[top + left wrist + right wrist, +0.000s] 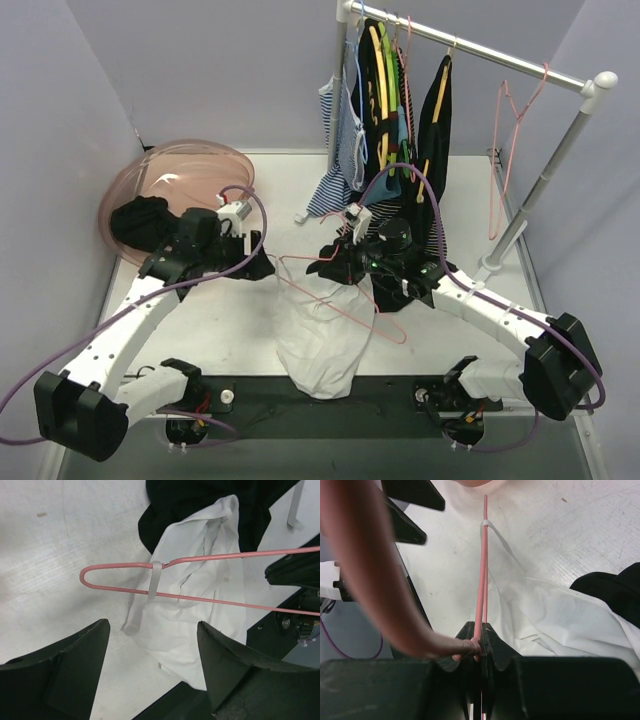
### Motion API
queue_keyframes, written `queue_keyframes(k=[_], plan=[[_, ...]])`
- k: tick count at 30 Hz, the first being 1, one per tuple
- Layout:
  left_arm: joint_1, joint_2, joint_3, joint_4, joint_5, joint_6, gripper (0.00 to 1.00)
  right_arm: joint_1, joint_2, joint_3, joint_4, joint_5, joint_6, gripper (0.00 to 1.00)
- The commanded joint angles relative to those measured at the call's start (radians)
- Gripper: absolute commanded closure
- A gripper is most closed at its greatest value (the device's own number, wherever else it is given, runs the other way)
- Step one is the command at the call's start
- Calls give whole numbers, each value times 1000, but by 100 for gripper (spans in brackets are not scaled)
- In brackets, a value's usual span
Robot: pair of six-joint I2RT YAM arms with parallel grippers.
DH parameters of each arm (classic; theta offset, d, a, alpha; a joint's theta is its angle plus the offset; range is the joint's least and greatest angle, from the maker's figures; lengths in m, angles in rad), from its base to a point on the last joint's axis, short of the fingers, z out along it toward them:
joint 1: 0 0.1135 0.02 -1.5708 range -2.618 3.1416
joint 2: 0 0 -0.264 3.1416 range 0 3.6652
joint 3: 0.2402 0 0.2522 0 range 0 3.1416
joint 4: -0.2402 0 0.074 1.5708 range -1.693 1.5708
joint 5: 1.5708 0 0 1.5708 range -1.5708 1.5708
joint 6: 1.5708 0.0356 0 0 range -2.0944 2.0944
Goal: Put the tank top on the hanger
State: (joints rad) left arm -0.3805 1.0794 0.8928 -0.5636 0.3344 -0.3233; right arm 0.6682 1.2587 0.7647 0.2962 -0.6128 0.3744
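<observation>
Pale lilac walls close in a white table [240, 325], with a clothes rack [480, 55] standing at its far right corner. On the rail hang a blue-and-white striped top [335, 150], dark clothes on yellow hangers [380, 80] and a spare pink hanger [510, 130]. A clear pink basin [190, 165] sits at the far left with black cloth [140, 220] in it.

The tank top [320, 345] lies crumpled in the middle of the table, its lower part draped over the dark strip at the near edge. One strap [156, 577] is looped over the rounded end of the hanger [210, 600], which lies level just above the cloth. The right gripper [481, 640] is clamped tight on the hanger's neck, at the base of its hook. The left gripper [152, 627] has its fingers spread wide and holds nothing, hovering just short of the hanger's looped end. A black garment [175, 505] lies against the tank top's far edge.
</observation>
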Motion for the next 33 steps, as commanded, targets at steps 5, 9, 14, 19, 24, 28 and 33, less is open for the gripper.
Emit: queue_keyframes(k=[5,9,14,19,24,28,33], plan=[[15,-72,216,-144,298,417,16,14,-88,-19,130,-116,-93,100],[-3,-70,195,-55,500,527,15,50,-93,16,32,-214,-234,100],[-84,-26,170,-9,617,613,15,85,-113,22,-32,-260,-365,100],[-185,20,150,-84,598,725,17,87,-146,4,-14,-280,-454,100],[-218,36,112,-58,563,744,33,88,-153,13,-28,-314,-488,100],[-242,73,118,-65,488,763,84,88,-157,24,-55,-318,-503,100],[-258,70,100,-59,419,756,100,88,-162,22,-52,-247,-477,100]])
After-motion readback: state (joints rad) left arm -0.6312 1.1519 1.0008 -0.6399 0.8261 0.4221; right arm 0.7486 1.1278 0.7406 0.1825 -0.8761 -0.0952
